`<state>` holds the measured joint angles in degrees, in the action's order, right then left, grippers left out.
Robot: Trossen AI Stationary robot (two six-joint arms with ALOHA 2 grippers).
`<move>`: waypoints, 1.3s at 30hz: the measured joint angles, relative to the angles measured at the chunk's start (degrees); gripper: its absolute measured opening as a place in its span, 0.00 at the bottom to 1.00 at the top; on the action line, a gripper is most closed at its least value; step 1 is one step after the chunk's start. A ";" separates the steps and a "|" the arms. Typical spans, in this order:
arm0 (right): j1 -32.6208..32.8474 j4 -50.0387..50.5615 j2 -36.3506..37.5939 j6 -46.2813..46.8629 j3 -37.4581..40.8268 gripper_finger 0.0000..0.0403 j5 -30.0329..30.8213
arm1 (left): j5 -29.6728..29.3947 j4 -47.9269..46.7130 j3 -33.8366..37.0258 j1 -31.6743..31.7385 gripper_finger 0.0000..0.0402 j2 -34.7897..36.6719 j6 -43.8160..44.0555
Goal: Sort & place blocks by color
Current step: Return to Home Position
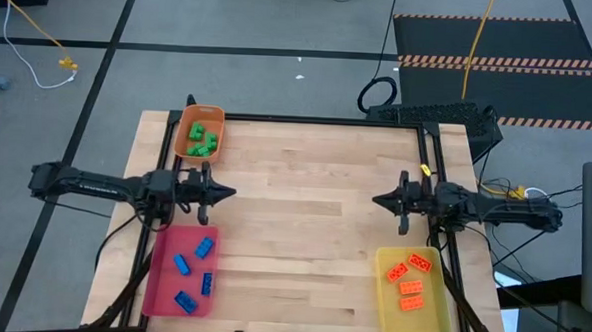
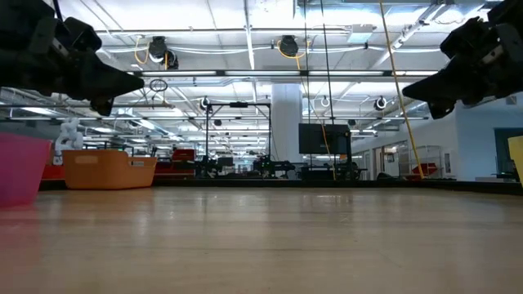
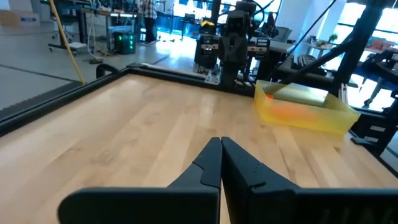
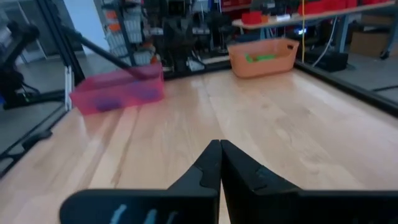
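Your left hand [image 1: 227, 193] and right hand [image 1: 379, 201] hung closed and empty; the blocks [image 1: 204, 247] lay sorted in 3 trays [image 1: 163, 280] beside them. A low swing home could clip a tray.

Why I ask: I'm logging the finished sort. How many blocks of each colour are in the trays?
Green blocks, bunched in the orange tray: about 4
Blue blocks, in the pink tray: 4
Orange blocks, in the yellow tray: 4
Total: about 12
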<state>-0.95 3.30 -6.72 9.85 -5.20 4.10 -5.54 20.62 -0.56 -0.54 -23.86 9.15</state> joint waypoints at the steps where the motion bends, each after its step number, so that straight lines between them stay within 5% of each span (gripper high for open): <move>1: 0.00 0.57 0.93 0.02 -0.06 0.00 0.02 | 0.00 -0.54 0.00 0.00 0.01 0.54 0.00; 21: 0.02 5.19 6.64 -0.68 0.00 0.00 -2.86 | -0.02 -10.28 -0.02 0.00 0.00 10.96 0.23; 27: 0.02 -4.13 6.62 -2.13 4.28 0.00 -2.53 | -0.02 -9.38 -0.02 0.02 0.00 10.96 0.76; 39: 0.09 -4.97 6.56 -3.45 4.29 0.00 -4.45 | 0.00 -8.10 -0.02 0.02 0.01 10.89 -0.24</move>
<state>-0.86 -1.67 -0.16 6.39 -0.91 -0.35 -5.54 12.53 -0.58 -0.51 -12.97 8.90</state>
